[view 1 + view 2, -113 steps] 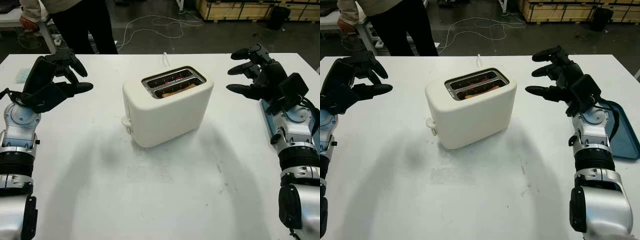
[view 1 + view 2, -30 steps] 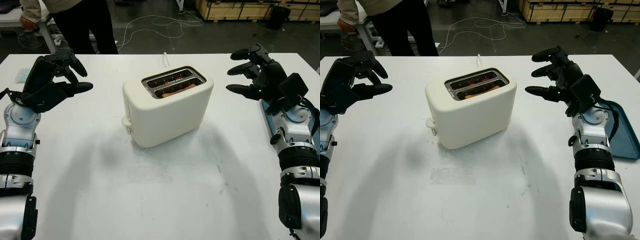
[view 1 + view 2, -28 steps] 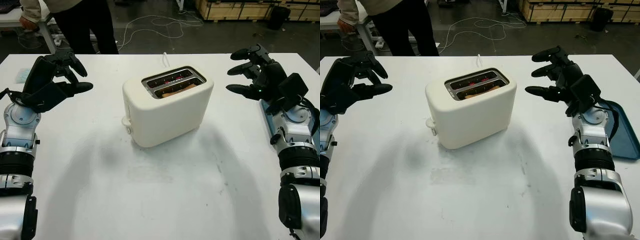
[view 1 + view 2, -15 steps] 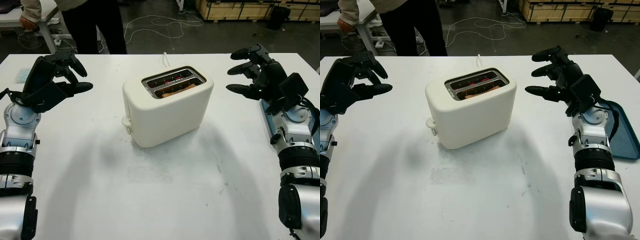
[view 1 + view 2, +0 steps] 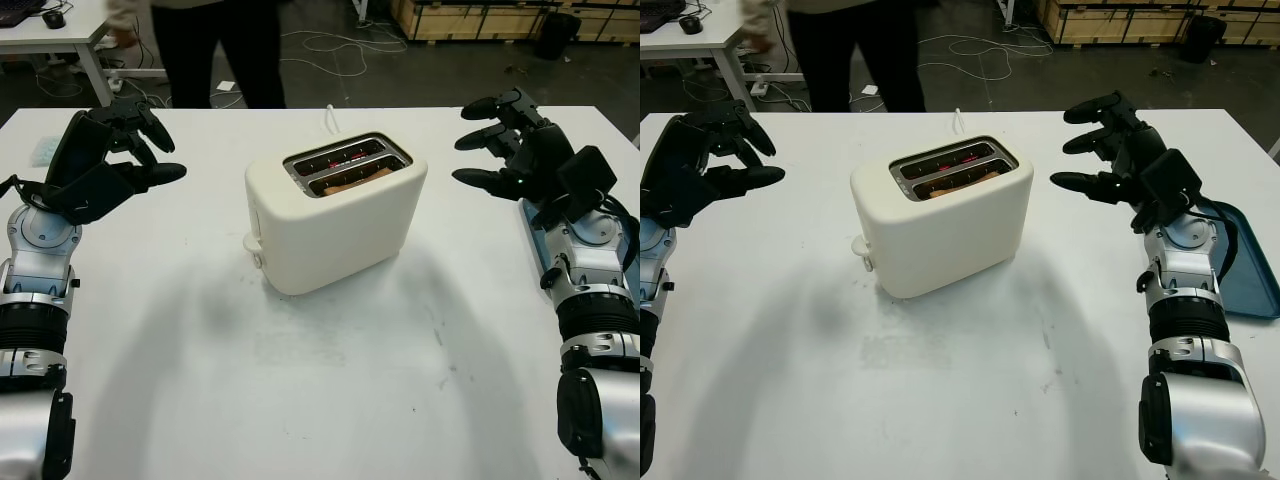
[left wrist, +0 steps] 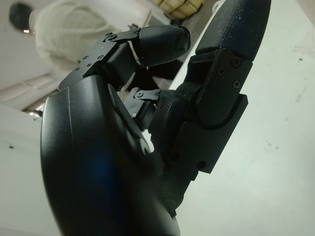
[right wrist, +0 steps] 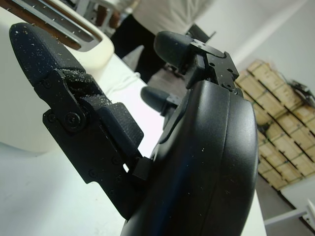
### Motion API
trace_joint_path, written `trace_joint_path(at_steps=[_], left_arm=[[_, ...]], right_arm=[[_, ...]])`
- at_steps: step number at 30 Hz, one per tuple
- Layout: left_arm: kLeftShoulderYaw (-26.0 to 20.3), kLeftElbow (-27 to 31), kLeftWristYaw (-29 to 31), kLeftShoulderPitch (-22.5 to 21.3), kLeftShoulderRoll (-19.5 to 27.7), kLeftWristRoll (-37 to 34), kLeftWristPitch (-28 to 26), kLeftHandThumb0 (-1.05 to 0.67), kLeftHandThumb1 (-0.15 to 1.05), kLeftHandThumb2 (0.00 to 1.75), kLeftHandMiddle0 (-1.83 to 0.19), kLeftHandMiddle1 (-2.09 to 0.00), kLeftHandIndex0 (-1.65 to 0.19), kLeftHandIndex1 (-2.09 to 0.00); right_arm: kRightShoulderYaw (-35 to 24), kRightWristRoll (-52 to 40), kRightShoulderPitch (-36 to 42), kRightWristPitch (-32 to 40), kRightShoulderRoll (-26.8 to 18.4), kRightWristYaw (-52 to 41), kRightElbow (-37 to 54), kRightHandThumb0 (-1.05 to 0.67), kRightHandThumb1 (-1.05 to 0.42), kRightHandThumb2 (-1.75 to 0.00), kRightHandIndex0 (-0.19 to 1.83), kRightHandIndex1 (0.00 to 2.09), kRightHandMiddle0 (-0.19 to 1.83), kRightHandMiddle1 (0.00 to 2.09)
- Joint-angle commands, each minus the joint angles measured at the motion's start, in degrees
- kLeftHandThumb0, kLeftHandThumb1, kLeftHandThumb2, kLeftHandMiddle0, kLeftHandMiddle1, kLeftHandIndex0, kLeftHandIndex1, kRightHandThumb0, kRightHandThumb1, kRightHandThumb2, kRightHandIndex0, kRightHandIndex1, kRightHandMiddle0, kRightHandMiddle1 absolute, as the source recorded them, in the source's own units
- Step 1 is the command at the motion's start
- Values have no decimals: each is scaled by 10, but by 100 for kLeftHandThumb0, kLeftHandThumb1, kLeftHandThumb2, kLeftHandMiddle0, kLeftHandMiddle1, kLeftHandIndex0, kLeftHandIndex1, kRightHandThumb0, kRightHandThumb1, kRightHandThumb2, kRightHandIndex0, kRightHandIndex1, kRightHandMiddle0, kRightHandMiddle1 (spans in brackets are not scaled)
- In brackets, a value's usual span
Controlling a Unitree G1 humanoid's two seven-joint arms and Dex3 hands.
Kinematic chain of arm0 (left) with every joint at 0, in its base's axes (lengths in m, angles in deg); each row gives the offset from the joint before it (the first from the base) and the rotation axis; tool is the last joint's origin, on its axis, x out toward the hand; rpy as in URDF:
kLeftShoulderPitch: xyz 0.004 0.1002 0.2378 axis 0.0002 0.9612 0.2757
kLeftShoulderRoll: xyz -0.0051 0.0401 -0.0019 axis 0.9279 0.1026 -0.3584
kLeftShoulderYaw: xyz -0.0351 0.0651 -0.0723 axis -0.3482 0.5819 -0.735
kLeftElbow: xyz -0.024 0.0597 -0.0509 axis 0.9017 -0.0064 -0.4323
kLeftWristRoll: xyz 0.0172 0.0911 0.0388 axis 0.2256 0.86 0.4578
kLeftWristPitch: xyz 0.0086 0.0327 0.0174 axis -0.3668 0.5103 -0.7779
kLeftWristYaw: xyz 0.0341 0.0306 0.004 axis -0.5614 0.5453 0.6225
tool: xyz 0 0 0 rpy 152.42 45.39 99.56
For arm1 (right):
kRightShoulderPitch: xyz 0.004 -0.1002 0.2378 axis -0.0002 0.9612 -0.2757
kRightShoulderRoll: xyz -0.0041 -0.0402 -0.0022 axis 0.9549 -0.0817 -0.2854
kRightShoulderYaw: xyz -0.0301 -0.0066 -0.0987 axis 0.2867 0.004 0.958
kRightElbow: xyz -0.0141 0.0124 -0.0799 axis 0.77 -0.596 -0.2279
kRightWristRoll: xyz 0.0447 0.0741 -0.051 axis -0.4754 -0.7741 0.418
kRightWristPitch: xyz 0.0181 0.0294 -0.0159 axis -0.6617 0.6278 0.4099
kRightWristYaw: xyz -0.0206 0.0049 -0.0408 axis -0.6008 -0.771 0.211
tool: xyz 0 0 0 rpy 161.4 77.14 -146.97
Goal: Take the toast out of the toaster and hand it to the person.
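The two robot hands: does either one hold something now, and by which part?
Nothing is held. The left hand and the right hand are both open above the table, on either side of the toaster; the toast sits in its slot.

A white bench carries a cream toaster at its middle; a blue tray lies at its right edge.

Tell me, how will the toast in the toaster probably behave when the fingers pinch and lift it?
The toast sits low in the nearer slot of the toaster, so little edge is free to pinch. It looks thin and browned, so probably stiff, light, and liable to crumble under a hard squeeze.
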Motion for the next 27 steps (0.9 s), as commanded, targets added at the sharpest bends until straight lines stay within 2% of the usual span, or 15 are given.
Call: trace_joint_path(at_steps=[1, 27], left_arm=[[2, -4, -2, -1, -2, -1, 4, -105, 85, 1, -70, -151, -63, -152], [1, -2, -4, 1, -2, 0, 4, -105, 85, 0, -69, -152, -63, -152]], right_arm=[[-2, -4, 3, -9, 2, 0, 0, -105, -60, 0, 0, 152, 6, 134], [-4, -6, 3, -7, 4, 0, 2, -105, -61, 0, 0, 153, 5, 136]])
